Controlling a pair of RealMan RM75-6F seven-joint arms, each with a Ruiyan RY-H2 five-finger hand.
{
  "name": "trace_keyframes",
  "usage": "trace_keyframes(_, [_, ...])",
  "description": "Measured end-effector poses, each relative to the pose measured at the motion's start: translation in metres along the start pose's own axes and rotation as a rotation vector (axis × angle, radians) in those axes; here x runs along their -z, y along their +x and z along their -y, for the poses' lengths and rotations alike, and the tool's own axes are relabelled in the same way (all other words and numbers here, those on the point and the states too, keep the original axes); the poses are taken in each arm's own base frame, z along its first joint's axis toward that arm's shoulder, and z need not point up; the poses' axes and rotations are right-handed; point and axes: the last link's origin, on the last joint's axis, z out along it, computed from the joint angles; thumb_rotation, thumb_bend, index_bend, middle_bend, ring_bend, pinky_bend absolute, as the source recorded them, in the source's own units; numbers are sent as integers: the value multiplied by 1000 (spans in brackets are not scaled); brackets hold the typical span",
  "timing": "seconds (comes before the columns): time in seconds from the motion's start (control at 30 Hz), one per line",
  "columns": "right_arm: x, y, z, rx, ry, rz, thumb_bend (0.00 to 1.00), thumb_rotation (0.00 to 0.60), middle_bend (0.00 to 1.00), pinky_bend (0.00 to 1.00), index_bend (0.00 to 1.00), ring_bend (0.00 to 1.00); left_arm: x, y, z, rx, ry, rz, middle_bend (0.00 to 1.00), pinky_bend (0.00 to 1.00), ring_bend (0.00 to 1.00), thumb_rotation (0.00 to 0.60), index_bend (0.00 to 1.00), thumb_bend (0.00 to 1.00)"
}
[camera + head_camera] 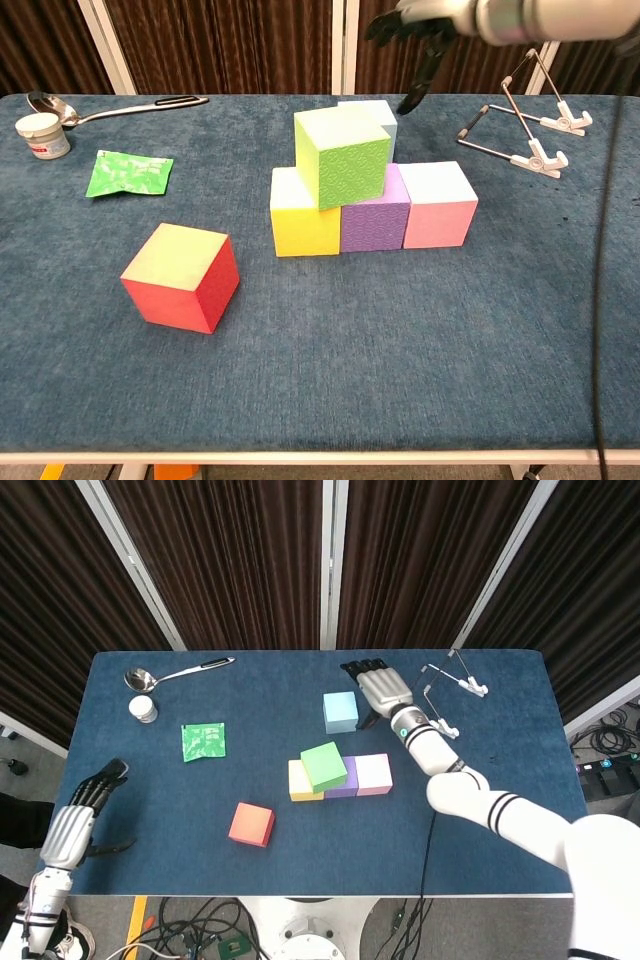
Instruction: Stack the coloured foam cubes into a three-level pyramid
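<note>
Reaching for the light blue cube (340,712) looks like the step in hand: it sits flat on the table (500,680) just behind the yellow (300,228), purple (375,222) and pink (437,208) row, where the green cube (343,155) rests tilted on the left. The right hand (380,692) hovers just beside it, fingers spread, holding nothing. A grip on opposite faces should suit it. Being a cube, it has no long axis; its faces lie roughly square to the row.
</note>
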Motion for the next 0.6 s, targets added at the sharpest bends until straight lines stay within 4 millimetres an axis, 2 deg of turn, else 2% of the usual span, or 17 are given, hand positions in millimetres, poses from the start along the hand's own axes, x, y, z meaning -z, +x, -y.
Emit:
trace_keyframes(0.2, [-27, -22, 20, 53, -33, 34, 10, 600, 87, 0, 0, 0, 1, 2, 2, 7, 5, -7, 87, 76, 0, 600, 146, 0])
trace_keyframes(0.3, [-36, -31, 29, 87, -42, 48, 23, 600, 154, 0, 0, 0, 1, 3, 4, 10, 7, -10, 87, 76, 0, 600, 146, 0])
trace_keyframes(0.4, [-40, -38, 36, 120, -45, 55, 40, 600, 225, 0, 0, 0, 2, 3, 6, 13, 8, -10, 87, 76, 0, 600, 146, 0])
trace_keyframes(0.6, [-43, -38, 39, 161, -59, 20, 103, 600, 454, 0, 0, 4, 4, 3, 9, 19, 19, -14, 87, 76, 0, 600, 146, 0])
